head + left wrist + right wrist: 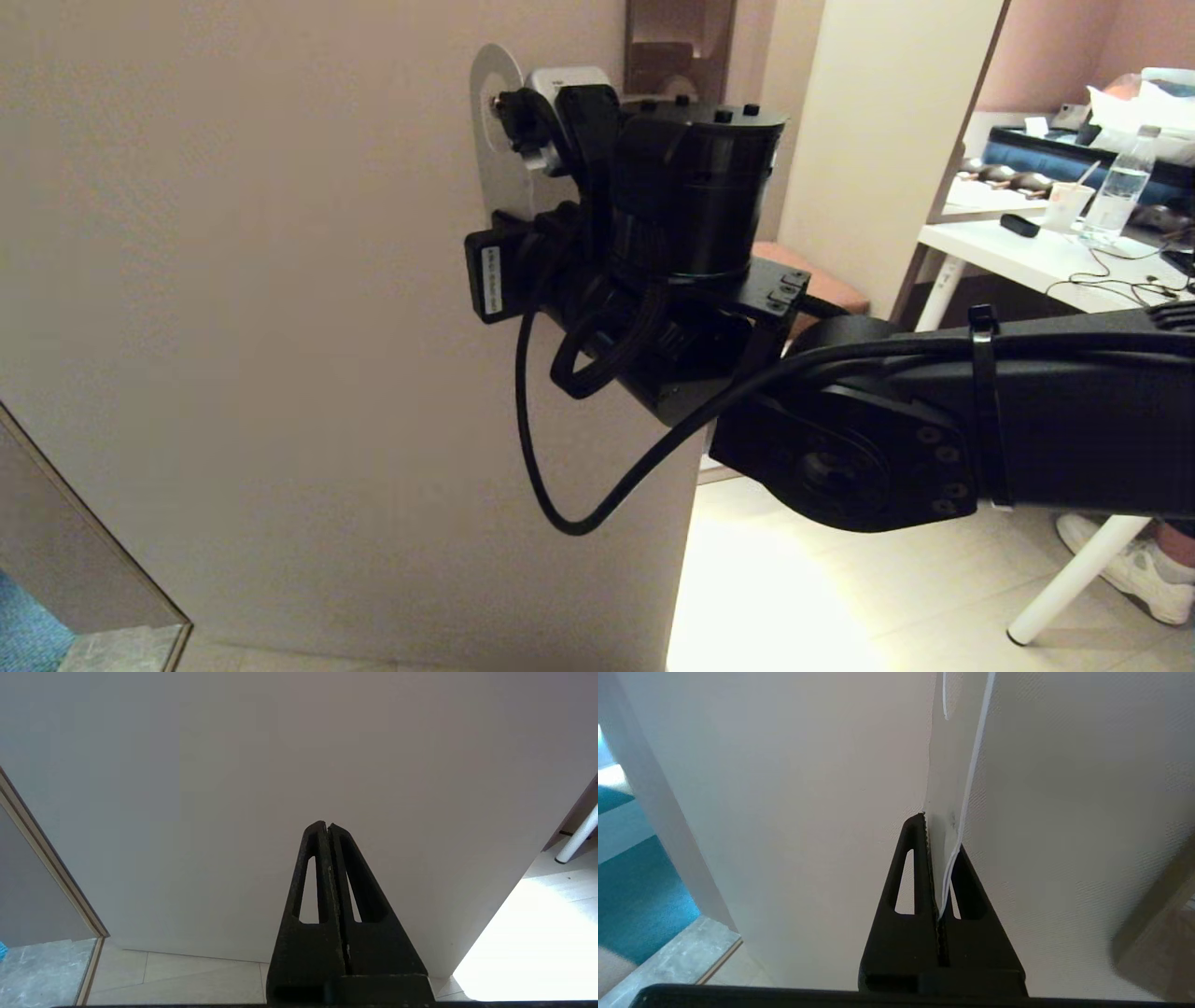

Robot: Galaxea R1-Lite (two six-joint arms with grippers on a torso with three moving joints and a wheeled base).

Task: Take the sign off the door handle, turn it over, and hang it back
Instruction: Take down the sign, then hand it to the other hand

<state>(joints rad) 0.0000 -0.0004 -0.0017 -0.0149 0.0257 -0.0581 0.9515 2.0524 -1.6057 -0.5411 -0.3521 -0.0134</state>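
While the head view is mostly filled by the right arm, item 1: right gripper (523,126) raised near the door (280,327) edge, with the sign (492,140) showing as a pale rounded card w/ big hole, at an angle, behind the gripper. Door handle not visible, hidden behind the wrist or out of frame. Desk (1027,261) w/ water bottle (1120,187) at far right.

Item 2, left wrist view: left gripper (327,828) clenched on nothing, fingers (308,877) pressed together, pointing at blank door face; arm parked, idle.

Item 3, right wrist view: right gripper (941,833) clamped on the sign's (952,756) thin edge; card runs upward away from the fingers, pale side showing, held off the door.

Step, as judged: sign is off the handle, mid-flip or pre-rehang. Next move likely calls for lining the hole up w/ the lever tip and sliding it on w/o loosening the grip early.
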